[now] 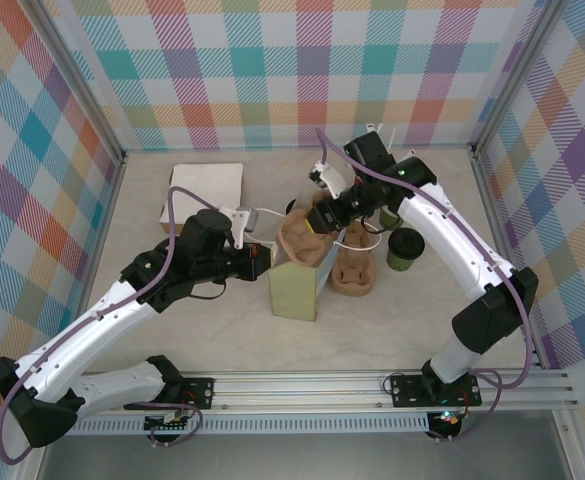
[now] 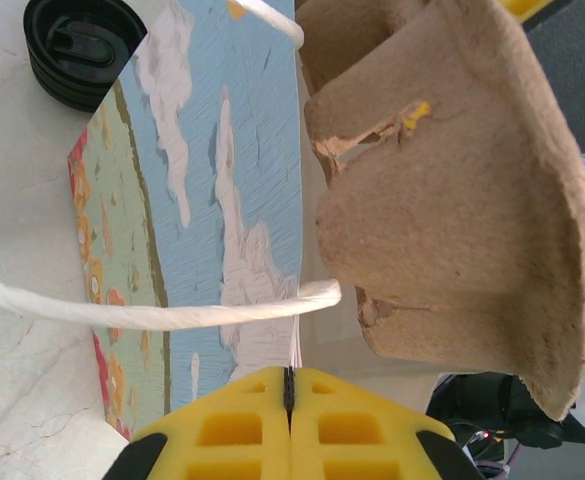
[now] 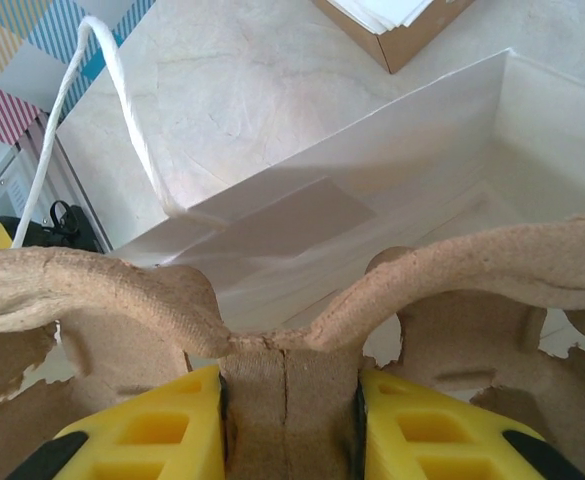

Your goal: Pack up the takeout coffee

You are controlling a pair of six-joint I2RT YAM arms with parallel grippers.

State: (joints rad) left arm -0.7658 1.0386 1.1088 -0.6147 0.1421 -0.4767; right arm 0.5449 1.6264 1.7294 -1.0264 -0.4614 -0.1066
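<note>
Two yellow-fingered grippers meet at a paper bag (image 1: 294,290) standing open near the middle of the table (image 1: 172,335). The left gripper (image 1: 263,262) sits at the bag's left upper edge. In its wrist view the left gripper (image 2: 290,420) has its jaws pressed flat together, and the bag's (image 2: 222,200) white rim runs into the seam between them, so it appears to pinch that rim. A white twisted handle (image 2: 152,316) crosses just in front. The right gripper (image 1: 324,213) clamps the brown pulp cup carrier (image 1: 355,268). From its wrist, the right gripper (image 3: 290,420) has a finger on each side of the pulp cup carrier's (image 3: 102,290) central ridge, narrowly spaced and gripping it. The carrier hangs tilted at the bag's (image 3: 422,180) white-lined mouth, beside the other handle (image 3: 122,90). The takeout coffee (image 1: 405,248), olive-green with a black lid, stands upright on the table to the right of the carrier, close to the right arm and apart from the bag. A flat box of white napkins (image 1: 204,188) lies at the back left.
</note>
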